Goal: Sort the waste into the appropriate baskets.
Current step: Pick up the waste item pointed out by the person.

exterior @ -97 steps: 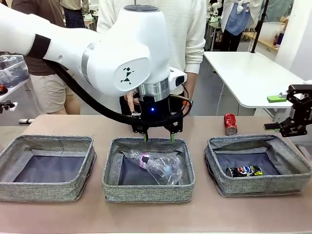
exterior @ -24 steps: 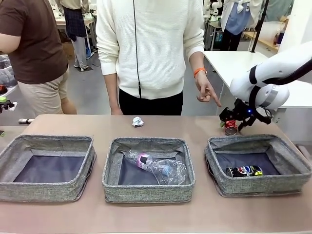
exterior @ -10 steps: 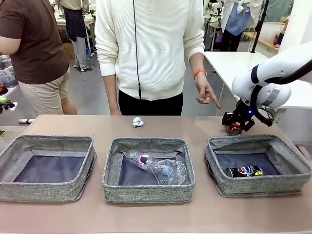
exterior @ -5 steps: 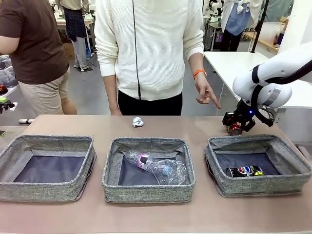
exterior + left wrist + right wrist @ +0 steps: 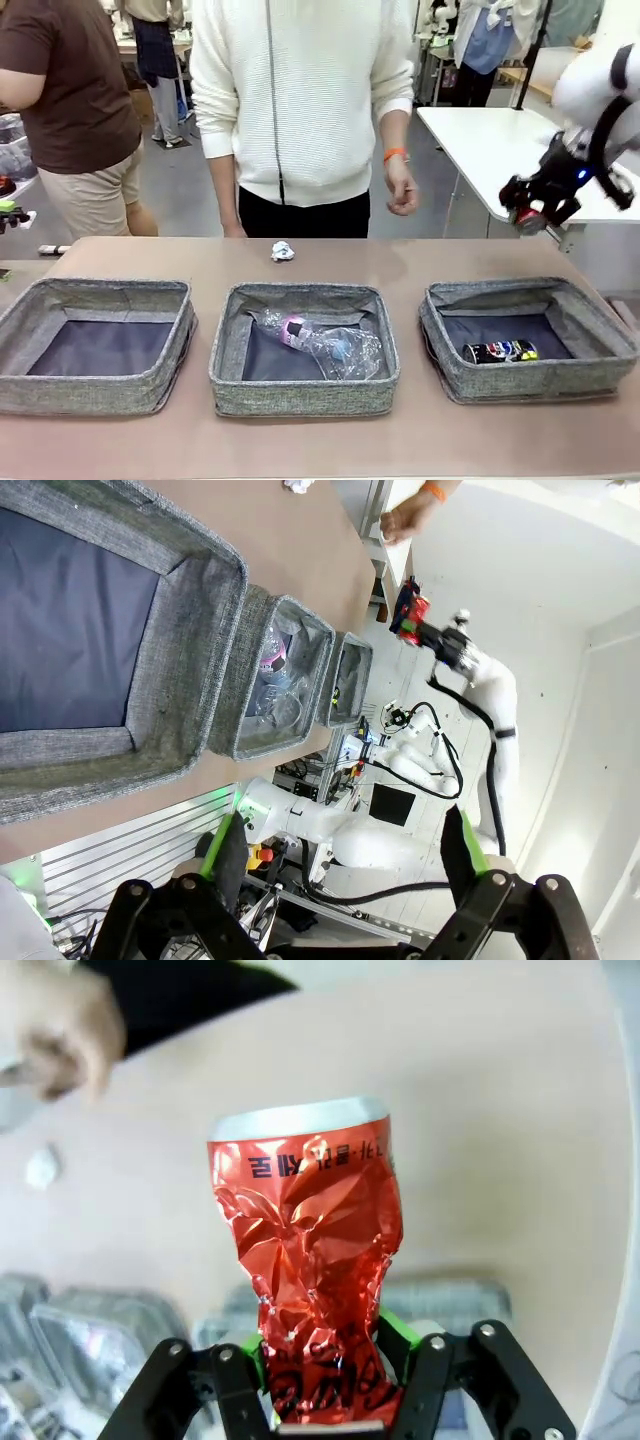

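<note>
My right gripper (image 5: 530,208) hangs high above the far right corner of the table, shut on a crushed red can (image 5: 526,216). In the right wrist view the can (image 5: 305,1250) sticks up from between the green pads (image 5: 398,1328) of that gripper (image 5: 320,1345). A dark can (image 5: 500,351) lies in the right basket (image 5: 530,382). Clear bottles (image 5: 322,341), one pink-labelled, lie in the middle basket (image 5: 300,392). The left basket (image 5: 100,290) holds nothing. A white paper ball (image 5: 283,251) rests on the table behind the middle basket. My left gripper (image 5: 340,825) is open, off to the side of the baskets.
A person in a white sweater stands at the far edge, one hand (image 5: 402,195) hanging loosely above the table. Another person stands at the far left. A white side table (image 5: 500,150) stands behind the right arm.
My right gripper has risen up and to the right with the red can, off the table behind the right basket. The person's pointing hand has relaxed and drawn back.
</note>
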Available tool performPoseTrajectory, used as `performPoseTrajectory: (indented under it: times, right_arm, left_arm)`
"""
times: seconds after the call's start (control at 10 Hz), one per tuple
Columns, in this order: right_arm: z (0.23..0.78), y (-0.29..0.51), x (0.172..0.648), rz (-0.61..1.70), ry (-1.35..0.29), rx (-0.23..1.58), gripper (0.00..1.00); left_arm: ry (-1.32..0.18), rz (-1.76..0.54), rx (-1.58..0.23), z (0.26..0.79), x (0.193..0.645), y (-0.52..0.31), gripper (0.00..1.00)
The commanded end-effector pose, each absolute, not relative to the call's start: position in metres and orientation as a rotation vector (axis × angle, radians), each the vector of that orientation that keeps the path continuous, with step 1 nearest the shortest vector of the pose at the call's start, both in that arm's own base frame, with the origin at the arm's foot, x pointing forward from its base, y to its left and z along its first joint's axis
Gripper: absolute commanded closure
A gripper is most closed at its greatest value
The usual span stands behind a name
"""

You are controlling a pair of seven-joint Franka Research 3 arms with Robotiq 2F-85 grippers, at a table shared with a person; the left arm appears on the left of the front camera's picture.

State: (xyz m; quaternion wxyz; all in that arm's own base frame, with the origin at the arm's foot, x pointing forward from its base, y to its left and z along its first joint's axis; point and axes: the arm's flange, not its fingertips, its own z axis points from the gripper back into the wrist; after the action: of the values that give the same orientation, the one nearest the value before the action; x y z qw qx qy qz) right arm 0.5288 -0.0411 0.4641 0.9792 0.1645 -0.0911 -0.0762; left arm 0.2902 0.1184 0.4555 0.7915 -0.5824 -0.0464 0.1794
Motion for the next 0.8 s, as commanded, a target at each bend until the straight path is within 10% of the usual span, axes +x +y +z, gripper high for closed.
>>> performPoseTrajectory:
  times: [0.0, 0.6, 0.7]
  right_arm:
    - [0.482, -0.014, 0.449, -0.027, -0.175, 0.268, 1.00]
    - [0.490, 0.006, 0.414, 0.018, -0.182, 0.268, 1.00]
    - [0.479, 0.016, 0.397, 0.044, -0.181, 0.264, 0.74]
  left_arm:
    - [-0.100, 0.395, -1.276, 0.459, 0.289, 0.115, 0.00]
    - [-0.100, 0.395, -1.276, 0.459, 0.289, 0.115, 0.00]
    - [-0.100, 0.395, -1.276, 0.459, 0.289, 0.115, 0.00]
